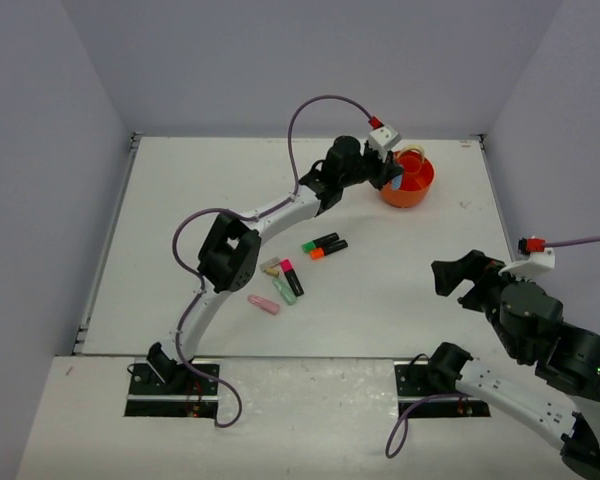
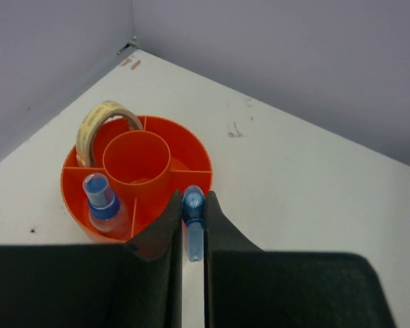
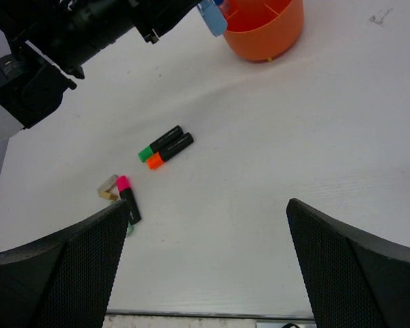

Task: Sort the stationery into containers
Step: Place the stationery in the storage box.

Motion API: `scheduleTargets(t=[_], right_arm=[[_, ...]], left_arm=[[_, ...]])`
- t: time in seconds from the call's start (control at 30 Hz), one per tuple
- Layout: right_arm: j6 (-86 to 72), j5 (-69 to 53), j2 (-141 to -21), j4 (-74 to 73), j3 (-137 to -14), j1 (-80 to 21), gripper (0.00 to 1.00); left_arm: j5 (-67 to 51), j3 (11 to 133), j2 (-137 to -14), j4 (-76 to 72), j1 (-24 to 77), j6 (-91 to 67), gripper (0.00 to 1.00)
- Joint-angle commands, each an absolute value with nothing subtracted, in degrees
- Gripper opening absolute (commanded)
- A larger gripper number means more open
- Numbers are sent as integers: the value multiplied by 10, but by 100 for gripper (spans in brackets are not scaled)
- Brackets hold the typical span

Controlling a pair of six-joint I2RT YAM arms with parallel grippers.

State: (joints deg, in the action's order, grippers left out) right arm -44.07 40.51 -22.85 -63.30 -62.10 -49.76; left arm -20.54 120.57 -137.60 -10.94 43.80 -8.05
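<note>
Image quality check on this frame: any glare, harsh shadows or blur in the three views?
Top external: soft, even light, faint shadows, no glare, and the highlighters are sharp. Left wrist: the orange tub and the blue piece between the jaws are in focus, while the dark jaws fill the bottom. Right wrist: the table is evenly lit, and the near jaws look slightly soft in both lower corners.

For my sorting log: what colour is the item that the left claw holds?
The item is blue; the left wrist view shows it best.
</note>
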Motion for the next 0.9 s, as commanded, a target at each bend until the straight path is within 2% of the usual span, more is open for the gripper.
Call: scheduleTargets(t=[0.0, 0.17, 0.5, 0.7, 0.77, 0.8, 0.87], right_arm=[[-437, 391, -216, -643, -614, -497, 99], [-430, 389, -191, -650, -609, -497, 99], [-418, 363, -169, -643, -616, -497, 99], [-415, 347, -173, -634, -616, -497, 99], [-413, 344, -172, -631, -613, -497, 99], [-412, 342, -172, -630, -612, -497, 99], [-409, 339, -175, -627, -609, -497, 99]], left_arm=[[-163, 1244, -1390, -245, 436, -70, 0], [-151, 1281, -1433, -275, 435, -84, 0], [-142, 1281, -1478, -307, 435, -72, 0], [-134, 1276, -1497, -322, 435, -69, 7], [-130, 1272, -1499, -322, 435, -67, 14], [-129, 1268, -1497, -324, 435, -67, 29], [-131, 1248, -1487, -328, 436, -68, 47]])
